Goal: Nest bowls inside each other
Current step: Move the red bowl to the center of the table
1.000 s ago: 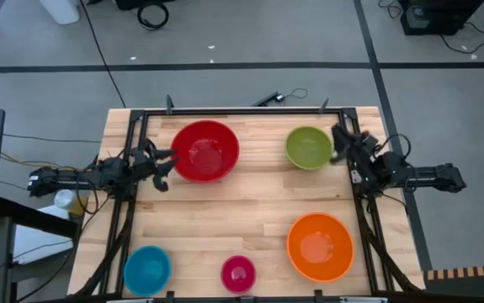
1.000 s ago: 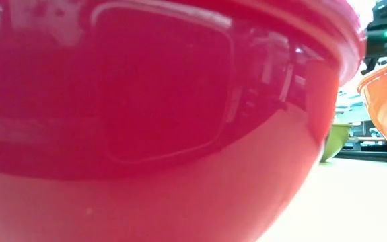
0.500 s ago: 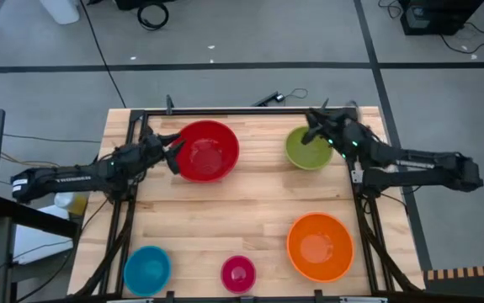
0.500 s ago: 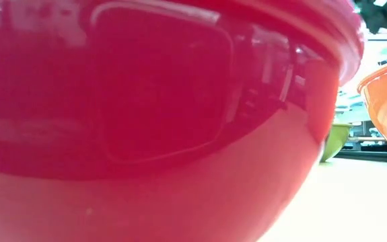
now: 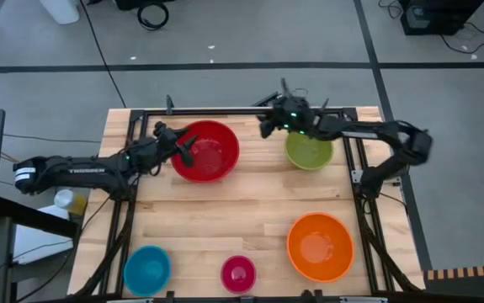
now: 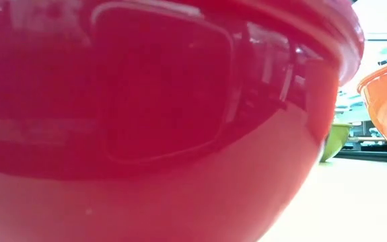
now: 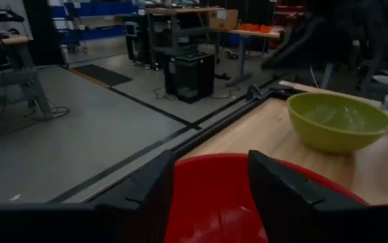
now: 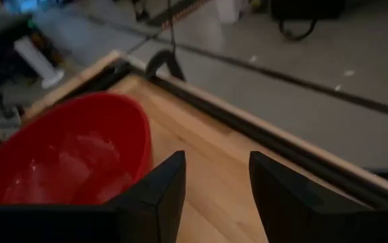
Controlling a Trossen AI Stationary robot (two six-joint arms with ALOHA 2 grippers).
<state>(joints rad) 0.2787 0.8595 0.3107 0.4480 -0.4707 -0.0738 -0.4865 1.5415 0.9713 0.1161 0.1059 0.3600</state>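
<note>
**Left wrist: two bowls ahead**

We see our left gripper (image 7: 210, 185) with its two dark fingers (image 7: 154, 189) spread apart, the red bowl (image 7: 214, 216) showing between and below them. Farther off on the wooden table (image 7: 261, 131) sits the green bowl (image 7: 335, 121), upright and apart from the red one. A black frame rail (image 7: 220, 121) runs along the table's edge, with grey floor and shelving beyond.

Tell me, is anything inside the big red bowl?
No bowl sits inside the red bowl; its glossy inside shows bare from above. The left claw hangs open over its rim, hiding a small part. The other four bowls all stand apart on the table.
</note>
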